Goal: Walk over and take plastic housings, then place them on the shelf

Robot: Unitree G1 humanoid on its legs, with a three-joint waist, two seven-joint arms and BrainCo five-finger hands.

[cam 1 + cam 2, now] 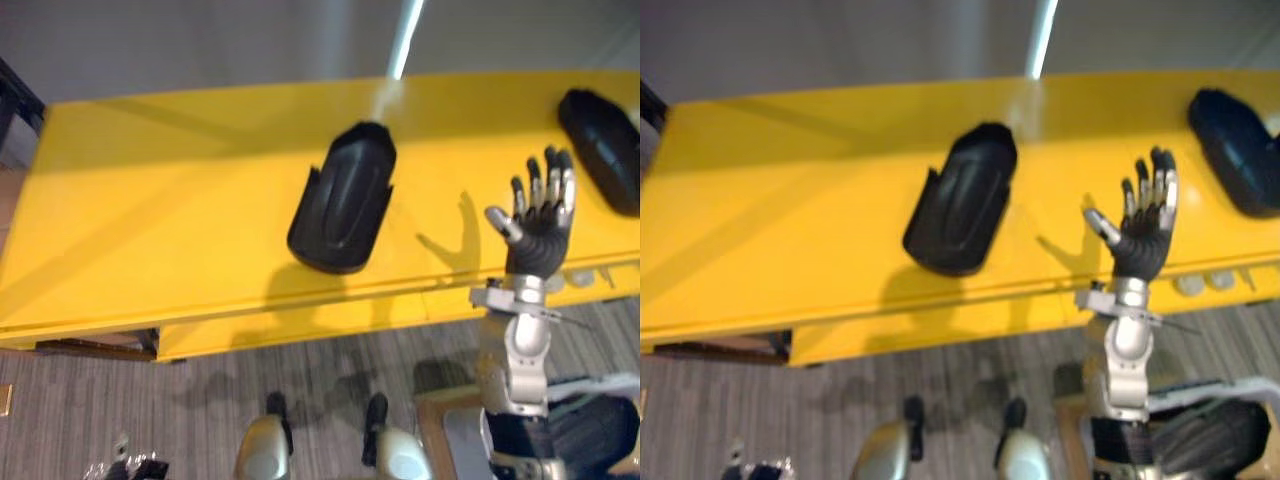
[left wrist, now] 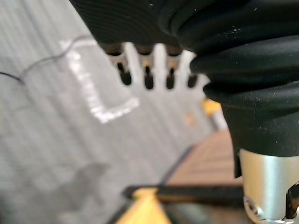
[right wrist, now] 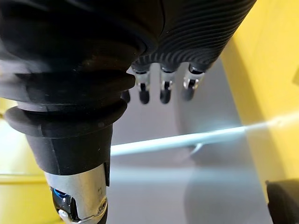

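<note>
A black plastic housing [image 1: 345, 200] lies on the yellow shelf [image 1: 150, 220], near its middle. A second black housing [image 1: 603, 145] lies at the shelf's right end. My right hand [image 1: 540, 225] is raised over the shelf's front edge between the two housings, fingers straight and spread, holding nothing. In the right wrist view its fingers [image 3: 163, 86] point at the grey wall beyond the yellow shelf [image 3: 271, 70]. My left hand's fingers [image 2: 147, 72] hang straight over the grey floor in the left wrist view, with nothing in them.
A grey wall rises behind the shelf, with a bright strip [image 1: 405, 35] on it. White tape marks [image 2: 93, 93] lie on the grey floor. Small round fittings [image 1: 1205, 282] sit on the shelf's front lip at the right.
</note>
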